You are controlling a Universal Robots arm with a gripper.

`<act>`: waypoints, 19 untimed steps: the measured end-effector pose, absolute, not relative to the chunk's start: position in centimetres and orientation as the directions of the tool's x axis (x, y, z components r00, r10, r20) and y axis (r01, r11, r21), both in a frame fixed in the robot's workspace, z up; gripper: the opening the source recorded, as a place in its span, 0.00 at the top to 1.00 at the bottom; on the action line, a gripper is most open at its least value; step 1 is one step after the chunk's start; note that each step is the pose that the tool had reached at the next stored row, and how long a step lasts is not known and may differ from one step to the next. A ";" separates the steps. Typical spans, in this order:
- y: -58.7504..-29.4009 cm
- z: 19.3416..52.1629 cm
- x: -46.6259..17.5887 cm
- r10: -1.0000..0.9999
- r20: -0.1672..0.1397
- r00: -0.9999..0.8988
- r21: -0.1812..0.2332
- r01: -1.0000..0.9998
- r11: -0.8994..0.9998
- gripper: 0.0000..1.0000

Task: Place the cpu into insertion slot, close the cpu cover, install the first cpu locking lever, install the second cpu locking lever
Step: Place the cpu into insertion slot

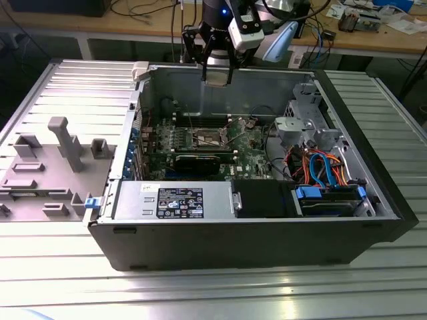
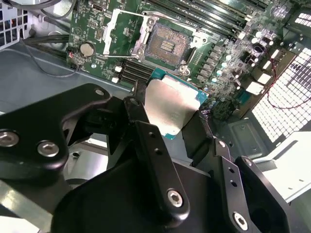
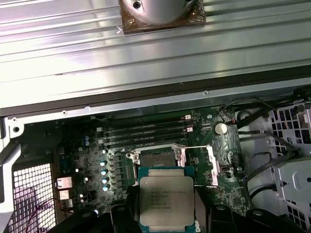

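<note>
Fingers (image 2: 146, 136), black and jointed, are closed on the cpu (image 2: 172, 104), pinching the flat square chip by two opposite edges; its silver-grey metal top faces both wrist cameras and a strip of its green edge shows around the plate. In the exterior view the cpu (image 1: 217, 75) hangs in the air under the arm's wrist, above the far wall of the open computer case (image 1: 267, 247) and well apart from the board below.

The case lies on its side on a ribbed aluminium table (image 1: 213, 293), with the green motherboard (image 1: 250, 157) exposed on its floor. The insertion slot (image 2: 165, 46) sits amid that board, a square socket with a dark recess and a silvery rim; nothing lies in it. In the first wrist view the insertion slot (image 3: 155, 158) shows just beyond the held cpu (image 3: 166, 201), partly overlapped by it. The cpu cover (image 2: 124, 31), a thin shiny frame with a square window, is swung open and stands beside the socket, hinged at one of its sides; the first wrist view shows the cpu cover (image 3: 199, 165) the same way.

A grey moulded fixture tray (image 1: 40, 180) lies on the table at the exterior view's left, beside the case.
</note>
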State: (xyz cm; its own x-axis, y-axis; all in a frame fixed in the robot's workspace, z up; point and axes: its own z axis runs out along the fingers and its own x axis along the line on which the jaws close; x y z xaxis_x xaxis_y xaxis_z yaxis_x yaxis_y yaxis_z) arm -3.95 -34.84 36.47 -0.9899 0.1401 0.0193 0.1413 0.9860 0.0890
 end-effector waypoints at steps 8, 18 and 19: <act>-34.8 36.5 -3.9 0.140 0.019 -0.990 0.089 0.141 0.986 0.46; -34.9 36.5 -3.9 0.196 0.019 -0.980 0.088 0.197 0.976 0.46; -34.9 36.4 -3.9 0.210 0.019 -0.977 0.089 0.211 0.973 0.46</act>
State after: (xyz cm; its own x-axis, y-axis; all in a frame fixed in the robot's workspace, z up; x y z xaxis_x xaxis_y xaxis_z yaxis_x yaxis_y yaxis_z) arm -3.95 -34.85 36.45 -0.9774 0.2104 0.0193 0.2113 0.9734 0.0885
